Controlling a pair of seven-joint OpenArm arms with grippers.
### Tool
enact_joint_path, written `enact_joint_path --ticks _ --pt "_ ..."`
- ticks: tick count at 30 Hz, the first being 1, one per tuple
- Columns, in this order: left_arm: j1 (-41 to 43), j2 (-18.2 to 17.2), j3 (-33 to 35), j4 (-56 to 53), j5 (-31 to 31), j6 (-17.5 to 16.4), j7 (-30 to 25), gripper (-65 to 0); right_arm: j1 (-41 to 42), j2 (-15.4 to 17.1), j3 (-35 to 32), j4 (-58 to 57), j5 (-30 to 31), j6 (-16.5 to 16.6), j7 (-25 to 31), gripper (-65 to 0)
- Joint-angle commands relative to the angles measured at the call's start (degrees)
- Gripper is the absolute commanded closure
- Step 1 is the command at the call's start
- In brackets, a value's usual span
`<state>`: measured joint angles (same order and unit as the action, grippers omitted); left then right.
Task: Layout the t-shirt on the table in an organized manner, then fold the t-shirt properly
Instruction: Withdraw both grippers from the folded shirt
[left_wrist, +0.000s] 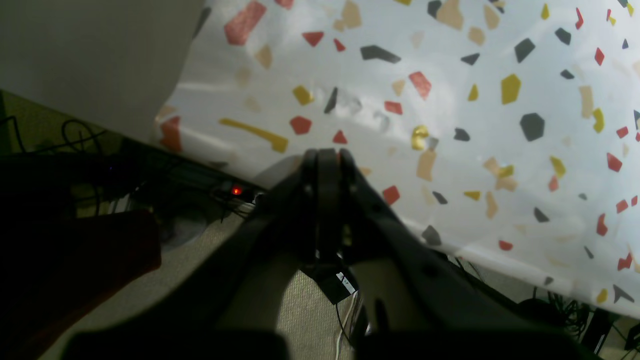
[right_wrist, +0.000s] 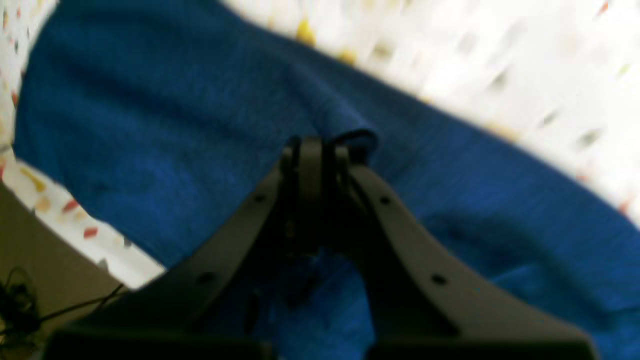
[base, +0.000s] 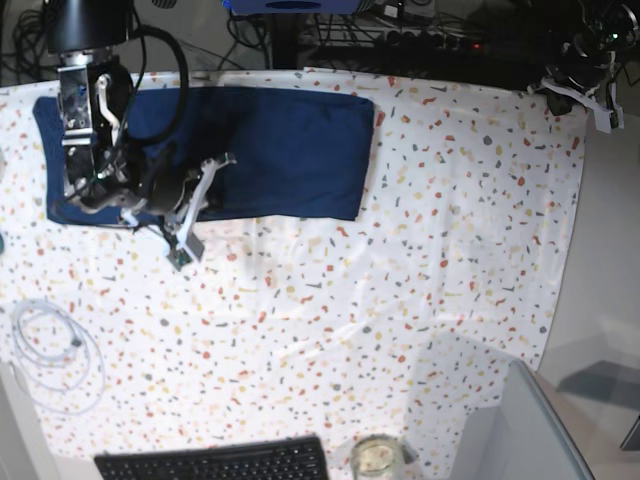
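Folding is under way: the right gripper (right_wrist: 314, 145) seems, through blur, pinched shut on the t-shirt (base: 290, 150); next, carry that fold across. The left gripper (left_wrist: 327, 156) stays out, closed and empty.

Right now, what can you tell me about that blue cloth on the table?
The t-shirt is plain dark navy, soft-looking fabric, lying as a flat, wide rectangle near the far left of the speckled table. No sleeves show. The right gripper is shut on a small raised ridge of it near one edge.
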<state>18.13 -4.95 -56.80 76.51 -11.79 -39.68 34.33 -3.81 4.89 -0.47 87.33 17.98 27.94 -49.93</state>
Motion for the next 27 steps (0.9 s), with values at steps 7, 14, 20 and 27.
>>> enact_joint_path --ticks 7,14,20,27 --pt "0.55 -0.81 -0.22 0.72 -0.47 -0.32 -0.70 0.0 2.80 0.43 -0.01 -1.31 0.53 0.32 0.57 -2.4" --pt "0.55 -0.81 -0.22 0.72 -0.47 -0.32 -0.70 0.0 0.25 0.26 0.25 -2.89 0.53 0.32 0.57 -2.6" --pt "0.29 -0.81 -0.22 0.72 -0.38 -0.32 -0.44 0.0 0.25 0.35 0.34 -2.98 0.53 0.23 0.57 -3.0" --pt "0.11 -0.90 -0.13 0.72 -0.38 -0.32 -0.35 0.0 0.78 0.61 0.34 -2.71 0.53 0.23 0.57 -14.4"
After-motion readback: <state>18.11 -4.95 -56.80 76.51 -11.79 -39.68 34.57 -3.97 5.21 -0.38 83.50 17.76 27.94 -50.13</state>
